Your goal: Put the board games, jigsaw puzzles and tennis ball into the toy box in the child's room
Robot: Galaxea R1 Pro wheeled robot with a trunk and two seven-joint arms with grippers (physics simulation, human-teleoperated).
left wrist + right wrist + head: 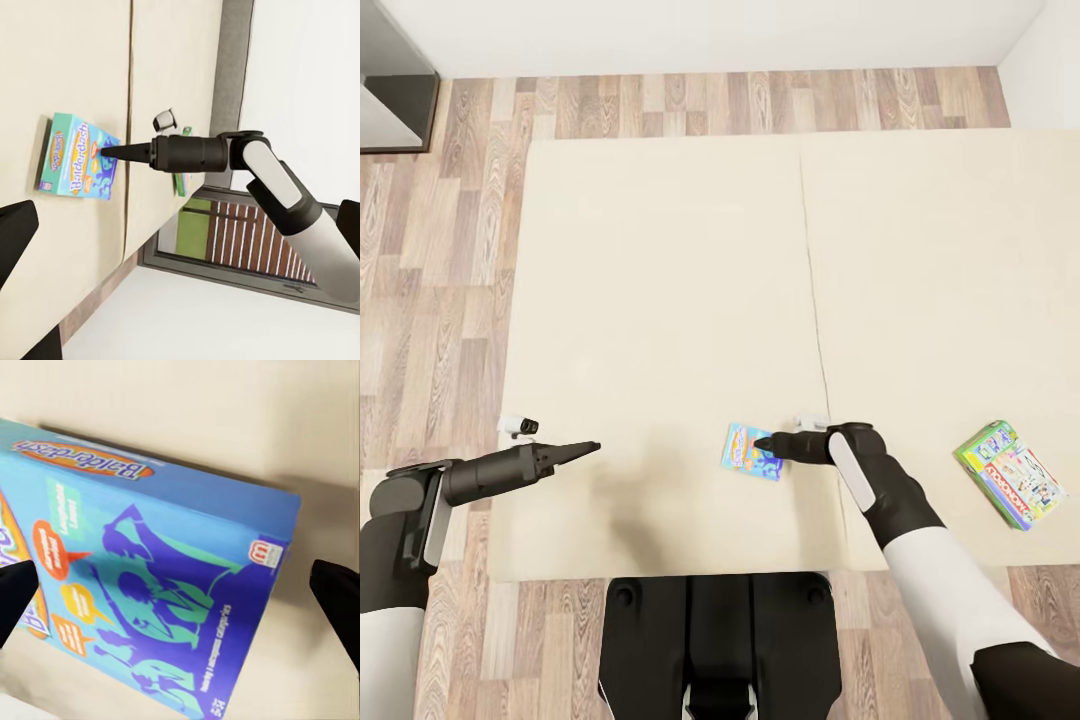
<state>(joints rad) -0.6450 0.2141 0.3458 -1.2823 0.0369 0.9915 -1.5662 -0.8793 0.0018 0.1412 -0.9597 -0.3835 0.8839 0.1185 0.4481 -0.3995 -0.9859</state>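
the right gripper (762, 443), fingers spread wide and empty, straddles the flat blue printed game box (751, 452); closing off-centre could skid it across the beige mattress (660, 300).

We see the right arm bent inward, its tool (763, 443) low with fingers spread wide. Left arm reaches forward, its tool (592, 446) level; state unclear.

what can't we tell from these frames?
- Blue game box: head view, the right gripper covers part of its right edge, so contact can't be judged.
- Same box: right wrist view, cut off by the picture edge; small print unreadable.
- Green game box: head view, too small to read.
- Left gripper: head view, fingers overlap, so open or shut is unclear.
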